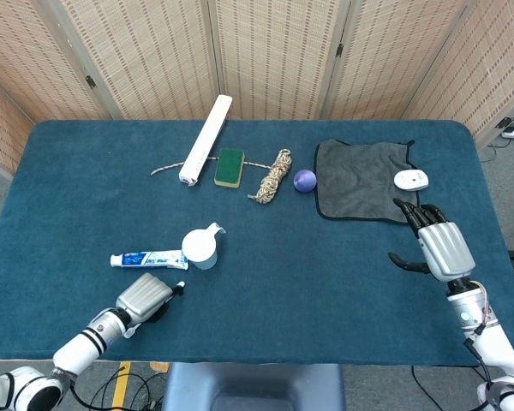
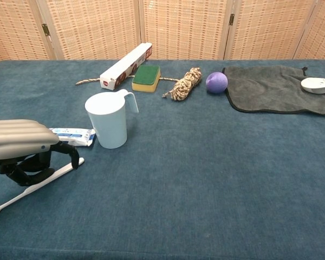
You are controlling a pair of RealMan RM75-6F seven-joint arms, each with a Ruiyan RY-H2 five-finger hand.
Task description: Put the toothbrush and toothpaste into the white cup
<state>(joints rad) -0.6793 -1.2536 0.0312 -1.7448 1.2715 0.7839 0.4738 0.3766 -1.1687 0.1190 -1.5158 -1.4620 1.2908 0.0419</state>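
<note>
The white cup (image 1: 200, 247) (image 2: 109, 119) stands upright at the table's front left, with its handle toward the back right. The toothpaste tube (image 1: 146, 259) (image 2: 73, 135) lies flat just left of the cup, almost touching it. The white toothbrush (image 2: 38, 183) lies on the table nearer the front edge; only its two ends show in the head view. My left hand (image 1: 144, 298) (image 2: 24, 149) arches over the brush handle with curled fingers on either side, and the brush still rests on the table. My right hand (image 1: 437, 244) hovers at the front right, holding nothing, its fingers apart.
At the back lie a long white box (image 1: 206, 139), a thin cord (image 1: 163, 169), a green and yellow sponge (image 1: 230, 166), a rope bundle (image 1: 274, 176) and a purple ball (image 1: 304, 180). A grey cloth (image 1: 360, 190) and a white mouse (image 1: 410, 180) are at the back right.
</note>
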